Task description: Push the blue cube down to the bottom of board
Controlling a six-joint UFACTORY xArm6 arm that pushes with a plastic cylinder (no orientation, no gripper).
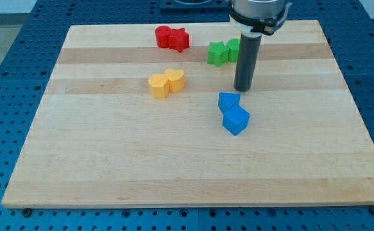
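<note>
Blue cube (235,120) mid-board, my tip (242,89) just above it, no end effector jaws

No readable text, labels, brands, numbers or signs anywhere, none on the pale wooden board (193,167), none on the coloured blocks upon it, none on the blue perforated table (20,77) around it

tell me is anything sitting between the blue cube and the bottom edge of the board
Nothing visible does. Below the blue cube there is only bare board down to the board's bottom edge. My tip stands above it, toward the view's top, with the other blue block between my tip and the cube.
</note>
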